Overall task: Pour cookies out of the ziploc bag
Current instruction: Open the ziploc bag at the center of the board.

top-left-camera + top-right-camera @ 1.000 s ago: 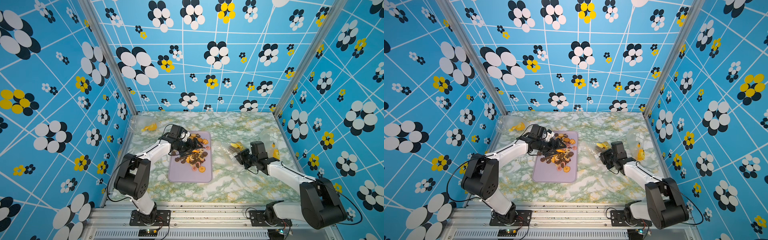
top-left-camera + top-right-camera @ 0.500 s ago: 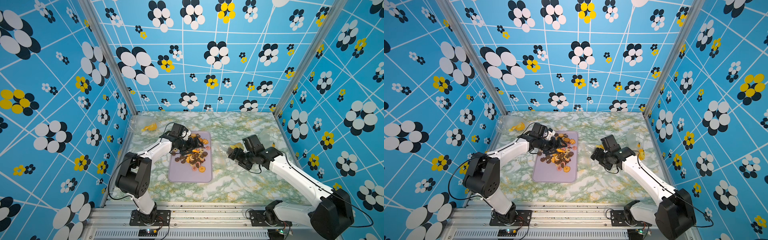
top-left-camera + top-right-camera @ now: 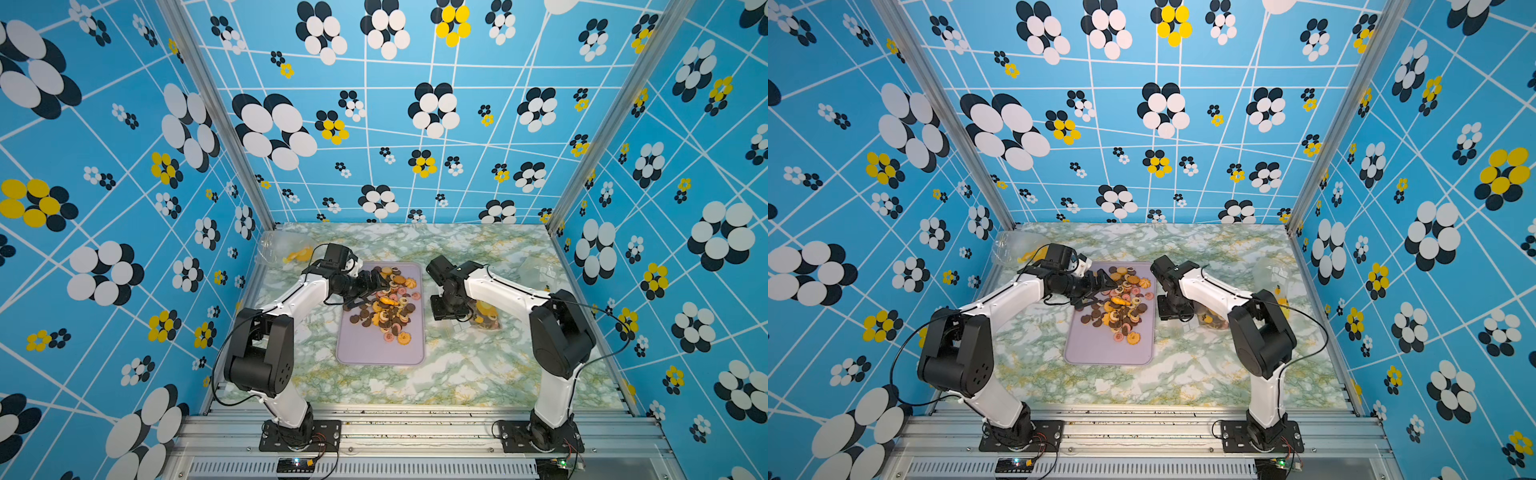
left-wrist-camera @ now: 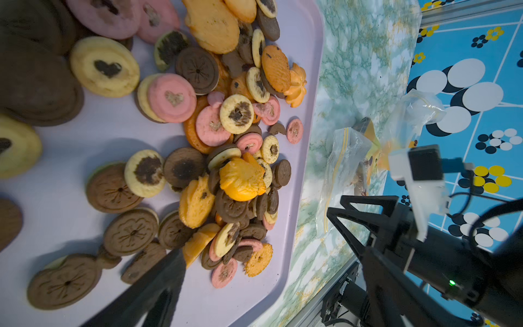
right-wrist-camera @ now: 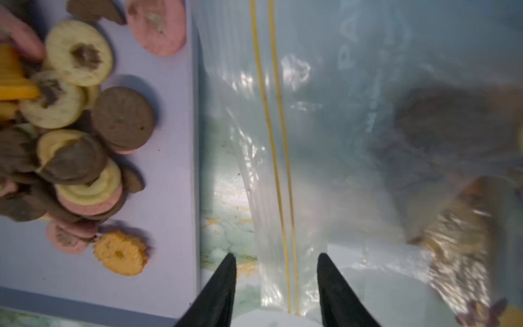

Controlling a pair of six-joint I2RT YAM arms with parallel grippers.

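Observation:
Several cookies point(image 3: 386, 307) point(image 3: 1119, 309) point(image 4: 226, 158) point(image 5: 76, 136), brown, tan and pink, lie heaped on the lavender tray point(image 3: 374, 357) point(image 3: 1100, 357) point(image 4: 85, 141) point(image 5: 169, 170). My left gripper point(image 3: 376, 286) point(image 3: 1100, 286) hovers open over the pile's far-left part; both fingers show. The clear ziploc bag point(image 3: 484, 318) point(image 3: 1212, 320) point(image 4: 348, 170) point(image 5: 368, 113) lies on the table right of the tray, a few cookies inside. My right gripper point(image 3: 451, 313) point(image 3: 1173, 309) point(image 5: 276, 260) points down, open, its fingers either side of the bag's yellow zip strip without pinching it.
Another clear bag point(image 3: 286, 249) with a yellow piece lies in the far-left corner. A further crumpled bag point(image 3: 536, 270) sits by the right wall. The tray's near end point(image 3: 374, 349) holds no cookies. Patterned walls close in three sides of the marble table point(image 3: 457, 374).
My right arm swung left toward the tray's right edge and turned its wrist down; its jaws stand apart over the bag's mouth. The left arm barely moved.

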